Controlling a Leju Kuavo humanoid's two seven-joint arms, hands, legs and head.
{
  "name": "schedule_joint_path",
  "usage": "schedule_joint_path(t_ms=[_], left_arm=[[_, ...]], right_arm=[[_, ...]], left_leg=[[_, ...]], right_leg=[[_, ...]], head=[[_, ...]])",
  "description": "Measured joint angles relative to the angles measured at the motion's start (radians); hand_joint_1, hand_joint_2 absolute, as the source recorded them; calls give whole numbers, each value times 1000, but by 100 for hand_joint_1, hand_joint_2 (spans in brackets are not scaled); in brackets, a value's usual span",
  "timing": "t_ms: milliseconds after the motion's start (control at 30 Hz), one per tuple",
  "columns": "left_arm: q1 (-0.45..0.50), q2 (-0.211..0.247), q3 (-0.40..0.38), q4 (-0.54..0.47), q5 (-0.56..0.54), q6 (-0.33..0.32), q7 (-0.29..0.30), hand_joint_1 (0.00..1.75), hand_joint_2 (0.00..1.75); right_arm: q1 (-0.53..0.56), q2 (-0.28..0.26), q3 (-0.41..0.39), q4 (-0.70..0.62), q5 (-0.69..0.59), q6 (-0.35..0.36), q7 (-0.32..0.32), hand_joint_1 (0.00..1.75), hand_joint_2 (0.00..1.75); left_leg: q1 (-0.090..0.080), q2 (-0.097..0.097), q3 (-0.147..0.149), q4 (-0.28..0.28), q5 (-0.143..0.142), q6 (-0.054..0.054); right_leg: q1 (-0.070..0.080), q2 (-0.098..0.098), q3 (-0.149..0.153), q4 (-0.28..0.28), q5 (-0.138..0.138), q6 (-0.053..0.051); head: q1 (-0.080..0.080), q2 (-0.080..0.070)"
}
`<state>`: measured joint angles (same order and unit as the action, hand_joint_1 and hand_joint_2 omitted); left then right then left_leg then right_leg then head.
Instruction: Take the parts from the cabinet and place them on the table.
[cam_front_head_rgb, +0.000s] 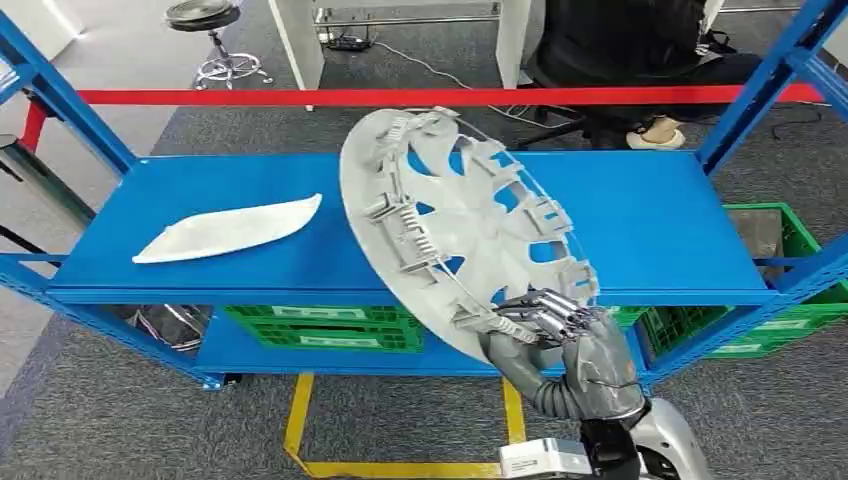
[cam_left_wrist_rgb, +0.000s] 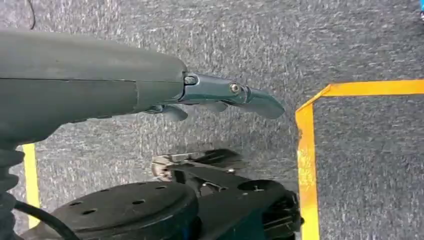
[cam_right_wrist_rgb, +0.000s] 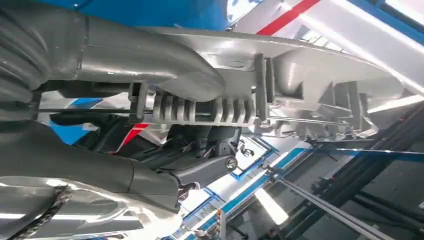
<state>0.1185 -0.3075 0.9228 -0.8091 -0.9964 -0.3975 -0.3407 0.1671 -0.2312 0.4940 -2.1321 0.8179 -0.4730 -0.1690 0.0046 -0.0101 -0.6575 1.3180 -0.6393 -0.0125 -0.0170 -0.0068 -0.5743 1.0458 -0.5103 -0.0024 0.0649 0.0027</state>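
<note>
My right hand (cam_front_head_rgb: 560, 335) grips the lower rim of a large silver wheel cover (cam_front_head_rgb: 455, 225), which is held tilted in the air in front of the blue shelf (cam_front_head_rgb: 650, 230). In the right wrist view the thumb (cam_right_wrist_rgb: 150, 62) presses on the cover's rim (cam_right_wrist_rgb: 300, 60) and dark fingers (cam_right_wrist_rgb: 200, 172) curl under it. A flat white part (cam_front_head_rgb: 230, 228) lies on the left of the shelf. My left hand (cam_left_wrist_rgb: 220, 95) hangs over the grey carpet with its fingers stretched out and nothing in it.
Green crates (cam_front_head_rgb: 330, 328) sit on the lower shelf, and another one (cam_front_head_rgb: 790, 250) stands at the right. A red bar (cam_front_head_rgb: 300, 97) crosses behind the rack. A person sits on a chair (cam_front_head_rgb: 640, 60) beyond it. Yellow tape (cam_front_head_rgb: 300, 420) marks the floor.
</note>
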Motion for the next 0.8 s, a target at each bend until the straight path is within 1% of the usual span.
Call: schedule_joint_path(t_ms=[33,67,100,133,167,200,233,267,300,333,367,400,433,467,500,533,567,600,633,667,700,733,767,800], left_arm=[[0,0,0,0,0,-1,0,0,175],[-1,0,2,-1,0,-4,0,0,175],[-2,1,6,-2,0,-7,-3,0,175],[-4,5,12,-2,-1,-9,-5,0,175],[-5,5,18,-2,-3,-10,-8,0,175],[-6,5,26,-2,-7,-10,-11,0,175],[-5,6,29,-2,-8,-10,-13,0,175],[-4,6,32,-2,-9,-10,-15,0,175],[-5,7,36,-2,-10,-10,-16,0,175],[-7,9,42,-2,-13,-10,-18,0,175],[-8,9,45,-2,-16,-10,-19,0,175],[-9,9,47,-2,-19,-10,-19,0,175],[-8,6,48,-2,-19,-10,-19,0,175],[-9,6,50,-2,-20,-10,-19,0,175],[-10,5,50,-2,-21,-10,-19,0,175],[-11,5,52,-2,-21,-10,-19,0,175],[-13,4,54,-2,-23,-10,-19,0,175],[-14,2,56,-2,-26,-10,-19,0,175],[-15,2,56,-3,-27,-11,-19,0,175],[-16,0,58,-3,-28,-12,-19,0,175],[-16,0,61,-3,-28,-13,-19,0,175],[-18,-1,67,-3,-29,-15,-19,0,175],[-19,-1,73,-4,-29,-19,-19,0,175],[-19,0,77,-5,-29,-23,-19,0,175]], right_arm=[[-2,1,0,1,0,1,0,175,175],[-2,4,0,1,0,3,0,175,175],[-1,10,0,1,4,7,0,175,175],[-1,19,0,1,10,11,0,175,175],[-2,25,0,1,14,13,0,175,175],[-1,30,1,2,18,14,0,175,175],[-1,34,1,2,20,15,2,175,175],[-1,37,1,2,20,15,4,175,175],[0,37,1,3,20,15,5,175,175],[2,38,2,5,19,15,4,175,175],[0,40,2,5,18,15,4,175,175],[0,40,2,7,18,15,5,175,175],[0,41,2,8,18,15,5,175,175],[1,42,2,11,18,15,5,175,175],[1,42,2,11,18,15,6,175,175],[1,42,2,12,18,15,6,175,175],[1,42,2,12,20,15,7,175,175],[0,42,2,12,23,15,7,175,175],[-3,42,2,13,26,16,8,175,175],[-4,45,2,14,30,17,8,175,175],[-6,45,2,16,34,18,11,175,175],[-7,48,2,17,37,19,14,175,175],[-8,50,2,19,39,21,17,175,175],[-10,52,2,22,41,22,20,175,175]], left_leg=[[-1,0,33,-50,36,6],[-3,0,82,-131,75,15],[-8,0,136,-224,106,28],[-13,1,166,-279,91,40],[-15,1,172,-298,97,38],[-19,0,167,-301,101,39],[-22,0,164,-301,106,41],[-22,0,161,-315,116,46],[-8,8,162,-340,134,44],[-10,8,155,-348,147,47],[-10,9,145,-348,155,55],[-10,9,134,-345,160,53],[-11,10,122,-342,167,53],[-11,11,110,-339,175,52],[-11,12,98,-334,182,51],[-10,12,83,-327,188,48],[-8,12,69,-320,193,44],[-6,11,57,-311,197,39],[-8,10,44,-300,200,34],[-12,8,35,-288,203,29],[-13,8,32,-286,212,24],[-12,7,28,-285,222,21],[-10,7,25,-286,229,17],[-8,6,21,-281,225,11]], right_leg=[[4,0,-5,0,5,-1],[6,1,-8,0,9,-1],[8,1,-9,0,12,-1],[10,0,-12,0,17,2],[8,0,-15,0,24,7],[5,-2,-19,-4,32,15],[2,-2,-22,-9,39,19],[4,-2,-22,-14,48,25],[4,0,-33,-7,36,27],[6,2,-48,7,2,33],[5,4,-61,58,-49,35],[4,4,-78,127,-97,38],[4,4,-95,201,-136,41],[4,4,-101,249,-143,44],[4,4,-92,258,-121,47],[3,4,-64,230,-79,49],[2,4,-20,171,-41,51],[-2,3,39,85,-15,53],[-2,4,81,7,-54,57],[4,11,117,-36,-63,47],[4,10,110,-37,-69,39],[6,11,94,-33,-65,33],[8,11,99,-30,-61,26],[1,7,78,-32,-52,14]], head=[[0,0],[0,0],[0,0],[2,0],[2,0],[0,0],[-1,0],[0,0],[0,0],[5,0],[7,0],[7,0],[6,0],[7,0],[6,0],[7,0],[6,0],[7,0],[8,0],[10,0],[9,0],[10,0],[10,0],[10,0]])
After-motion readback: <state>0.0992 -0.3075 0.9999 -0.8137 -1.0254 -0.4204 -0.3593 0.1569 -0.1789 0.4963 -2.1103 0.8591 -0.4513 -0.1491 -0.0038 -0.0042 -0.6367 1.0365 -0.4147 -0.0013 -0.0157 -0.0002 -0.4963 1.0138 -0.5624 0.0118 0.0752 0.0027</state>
